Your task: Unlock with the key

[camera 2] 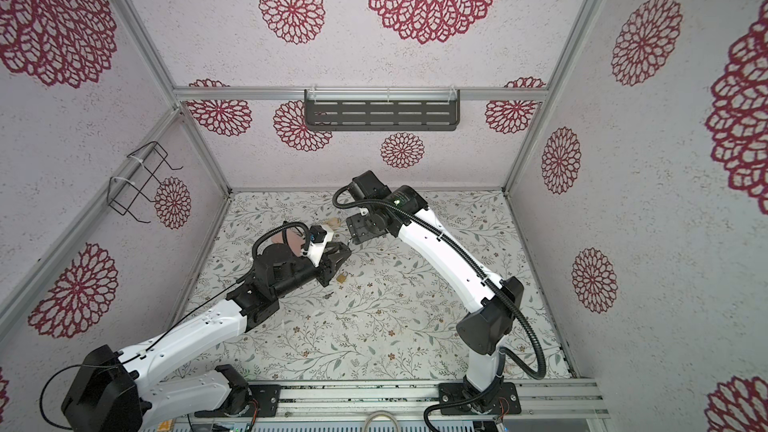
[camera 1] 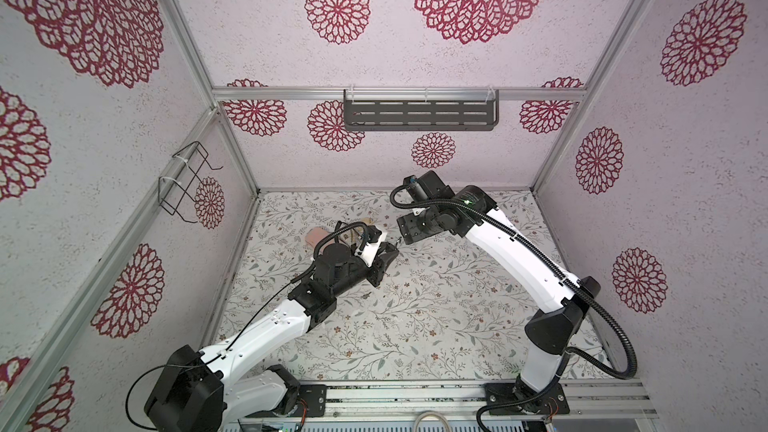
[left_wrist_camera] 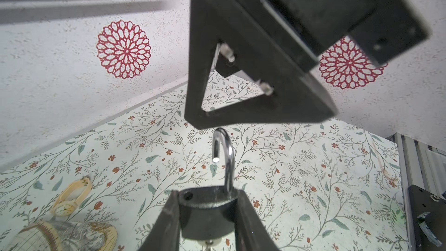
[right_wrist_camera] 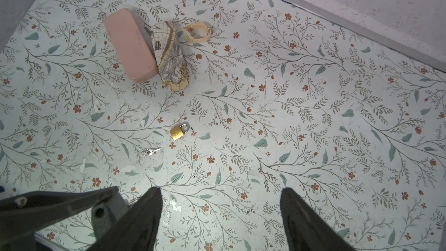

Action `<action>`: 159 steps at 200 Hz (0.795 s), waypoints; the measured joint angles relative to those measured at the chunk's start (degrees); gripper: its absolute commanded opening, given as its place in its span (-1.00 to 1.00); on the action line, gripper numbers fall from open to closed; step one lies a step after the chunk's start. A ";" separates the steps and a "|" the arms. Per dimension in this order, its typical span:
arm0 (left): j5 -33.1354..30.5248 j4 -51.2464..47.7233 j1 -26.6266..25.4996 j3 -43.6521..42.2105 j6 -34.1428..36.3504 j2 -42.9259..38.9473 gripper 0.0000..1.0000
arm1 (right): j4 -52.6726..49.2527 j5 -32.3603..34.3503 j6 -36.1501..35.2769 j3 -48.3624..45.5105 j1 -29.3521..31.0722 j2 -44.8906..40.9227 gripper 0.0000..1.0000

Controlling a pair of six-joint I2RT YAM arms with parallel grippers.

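Left wrist view: the risk is a knock. My left gripper (left_wrist_camera: 207, 201) has the dark padlock (left_wrist_camera: 207, 213) only by the flat sides of its body, and a finger of my right gripper (right_wrist_camera: 220, 194) hangs just above the top of the shackle (left_wrist_camera: 228, 155), not touching it. If that finger comes down or swings sideways, I judge it would lever the lock round in my pinch or push it out, and it would drop towards the things lying below.

My left jaws are partly closed, pinching the padlock body between them. The shackle stands sprung: one leg is clear of its hole, so this lock looks open already. A sliver of pale metal shows under the body; I cannot tell whether it is a key. My right jaws are spread wide and hold nothing.

In a top view, from my left gripper (camera 2: 338, 251), the right one is at about 1 o'clock. A brass padlock (camera 2: 341, 277) lies on the table (right_wrist_camera: 313, 117) at 6 o'clock, its shackle closed. Loose keys (camera 2: 328, 295) lie just past it near 7. A pink case (right_wrist_camera: 129, 44), a map-print case (right_wrist_camera: 169, 61) and a watch (right_wrist_camera: 196, 32) are between 9 and 12.
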 measured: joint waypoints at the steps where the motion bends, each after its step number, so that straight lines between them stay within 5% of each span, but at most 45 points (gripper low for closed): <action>1: 0.00 0.02 0.00 0.00 0.00 0.00 -1.00 | -0.02 0.00 -0.02 0.00 0.00 0.00 0.59; 159: 1.66 0.37 -0.02 0.02 1.92 0.15 -1.00 | 0.59 -4.42 -2.27 -0.83 -1.11 0.28 0.62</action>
